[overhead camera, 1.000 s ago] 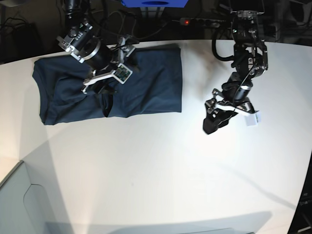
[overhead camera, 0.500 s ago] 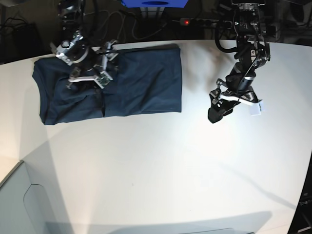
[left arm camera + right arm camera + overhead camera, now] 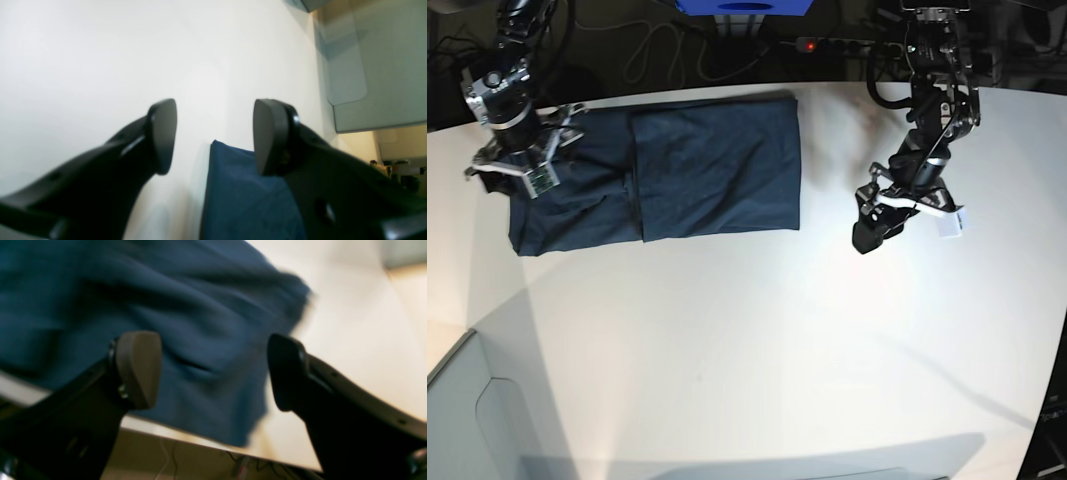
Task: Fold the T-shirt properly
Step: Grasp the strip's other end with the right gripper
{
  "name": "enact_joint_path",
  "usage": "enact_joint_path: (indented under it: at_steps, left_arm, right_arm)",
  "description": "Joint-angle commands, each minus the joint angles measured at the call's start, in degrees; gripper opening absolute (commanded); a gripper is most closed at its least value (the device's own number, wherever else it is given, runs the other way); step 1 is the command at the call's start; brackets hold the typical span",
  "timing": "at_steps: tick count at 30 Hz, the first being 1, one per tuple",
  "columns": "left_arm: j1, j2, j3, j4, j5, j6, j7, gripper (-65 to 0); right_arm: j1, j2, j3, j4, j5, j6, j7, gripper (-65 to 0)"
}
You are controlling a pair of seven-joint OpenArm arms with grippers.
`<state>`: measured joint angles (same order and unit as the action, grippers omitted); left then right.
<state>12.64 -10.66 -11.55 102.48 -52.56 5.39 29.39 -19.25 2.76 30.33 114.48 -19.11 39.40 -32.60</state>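
The right gripper has swung from mid-shirt to the T-shirt's side edge; the navy garment lies folded on the white tabletop. Both grippers' fingers stand released, the left gripper well apart, empty.

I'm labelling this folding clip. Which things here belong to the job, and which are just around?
Job: T-shirt; right gripper, open over it; left gripper, open above bare table.
Around: white table; blue box; cables; power strip.
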Motion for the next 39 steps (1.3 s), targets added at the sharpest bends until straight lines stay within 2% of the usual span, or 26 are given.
enact_joint_path:
  at_steps: [1, 6, 9, 13, 25, 27, 34, 39]
  left_arm:
    - [-0.1, -0.4, -0.3, 0.9, -0.9, -0.7, -1.0, -30.1]
    - [1.6, -0.2, -2.3, 1.0, -1.0, -0.7, -0.9, -30.1]
    - [2.5, -0.3, -3.5, 1.2, -1.4, -0.7, -0.7, -30.1]
    - [3.9, -0.4, -4.9, 1.3, -1.0, -0.8, -0.8, -30.1]
    - [4.2, -0.4, -6.7, 1.5, -1.4, -0.8, -0.7, -30.1]
    - [4.2, -0.4, -6.7, 1.5, -1.4, -0.8, -0.7, -30.1]
    - [4.3, -0.4, -6.7, 1.5, -1.4, -0.8, -0.7, -30.1]
    - [4.4, -0.4, -6.8, 1.5, -1.4, -0.8, -0.7, -30.1]
  right_arm:
    - [2.1, -0.3, 1.8, -0.5, 0.6, 0.6, 0.4, -17.1]
    - [12.1, -0.3, 7.4, -10.4, 0.6, 0.6, -3.9, -17.1]
    - [15.8, 1.2, 8.7, -16.8, 0.5, 0.6, -4.8, -17.1]
    - [17.0, 2.6, 8.7, -22.8, 0.6, 0.6, -4.4, -17.1]
    - [18.2, 3.0, 8.4, -32.6, 0.7, 0.6, -4.3, -18.1]
    - [18.1, 2.8, 8.2, -32.6, 0.7, 0.6, -4.4, -21.6]
    - [18.1, 2.6, 8.2, -32.8, 0.7, 0.6, -4.8, -46.8]
    - [18.2, 2.6, 8.2, -32.6, 0.8, 0.6, -4.8, -58.4]
